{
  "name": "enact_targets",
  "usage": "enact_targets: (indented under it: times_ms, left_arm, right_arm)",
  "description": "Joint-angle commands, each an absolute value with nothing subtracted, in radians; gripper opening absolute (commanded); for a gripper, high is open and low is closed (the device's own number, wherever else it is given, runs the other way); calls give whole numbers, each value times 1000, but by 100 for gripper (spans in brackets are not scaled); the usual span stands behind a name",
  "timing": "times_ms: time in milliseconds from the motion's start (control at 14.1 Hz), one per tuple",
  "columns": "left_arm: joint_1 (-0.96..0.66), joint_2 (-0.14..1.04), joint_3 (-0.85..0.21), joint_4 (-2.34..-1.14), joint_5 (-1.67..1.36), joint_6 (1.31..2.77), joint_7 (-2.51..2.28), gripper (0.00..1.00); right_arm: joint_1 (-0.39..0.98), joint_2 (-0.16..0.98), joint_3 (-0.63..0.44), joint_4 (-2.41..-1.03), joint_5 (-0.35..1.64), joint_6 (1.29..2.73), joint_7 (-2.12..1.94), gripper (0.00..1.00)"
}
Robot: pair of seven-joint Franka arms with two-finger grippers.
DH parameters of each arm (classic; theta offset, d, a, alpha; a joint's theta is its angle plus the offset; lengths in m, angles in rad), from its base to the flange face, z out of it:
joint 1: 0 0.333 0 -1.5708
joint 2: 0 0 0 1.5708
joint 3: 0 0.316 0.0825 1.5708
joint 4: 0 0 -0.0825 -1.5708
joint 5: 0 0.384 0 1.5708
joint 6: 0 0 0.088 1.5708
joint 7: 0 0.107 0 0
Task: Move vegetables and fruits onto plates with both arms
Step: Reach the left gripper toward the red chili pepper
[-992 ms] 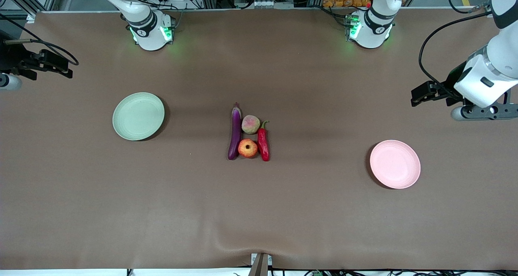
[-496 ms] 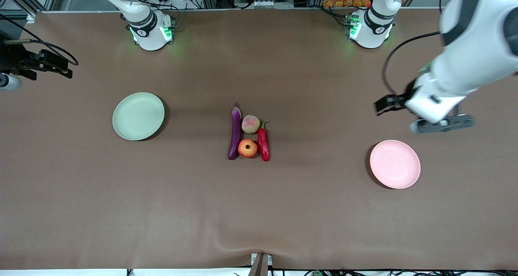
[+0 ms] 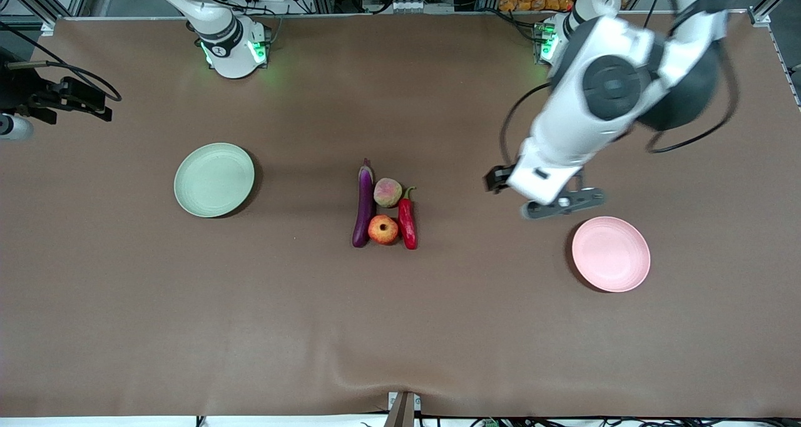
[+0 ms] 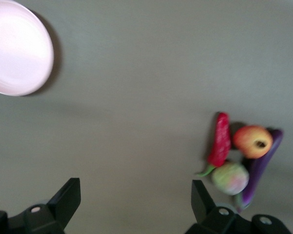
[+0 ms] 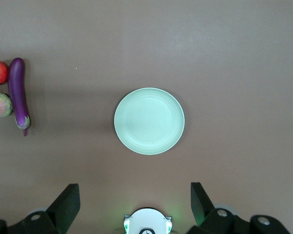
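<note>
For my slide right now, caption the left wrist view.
Open left gripper above bare table, pink plate and clustered produce ahead.

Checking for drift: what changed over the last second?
The left gripper swung in from the left arm's table end toward the produce cluster, jaws open and empty. Long purple eggplant, both plates and the right gripper stayed put.

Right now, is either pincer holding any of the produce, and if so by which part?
Nothing is held. The left pincer is open over bare table between the chili pepper and the pink plate; the right pincer is open above the green plate.
</note>
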State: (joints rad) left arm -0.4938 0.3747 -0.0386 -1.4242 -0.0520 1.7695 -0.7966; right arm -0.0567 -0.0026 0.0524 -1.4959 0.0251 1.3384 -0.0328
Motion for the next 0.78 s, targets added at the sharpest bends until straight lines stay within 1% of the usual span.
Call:
enact_targets:
  times_ms: [0,213,425,638,709]
  left_arm:
    - [-558,472,-31,-1387,-64,1879,-964,100]
    - [-610,558,-31,-1375,-63,2035,-1138,100]
    - [-655,673,-26,-1321,-63,2166,-1251,100]
    - [-689,738,-17,-1318,-54,2238,-1275,100]
    - [-689,765,-15,-1318,-54,2290,-1276,100]
  right_arm:
    - [-78,5,51,-1476,25,1319,-44,100]
    - [-75,5,52,-1476,25,1321,-44,100]
    - [-72,5,52,-1474,25,1324,-44,100]
    - [-74,5,52,-1474,25,1324,-43,100]
    - [-72,5,52,-1476,25,1324,-43,100]
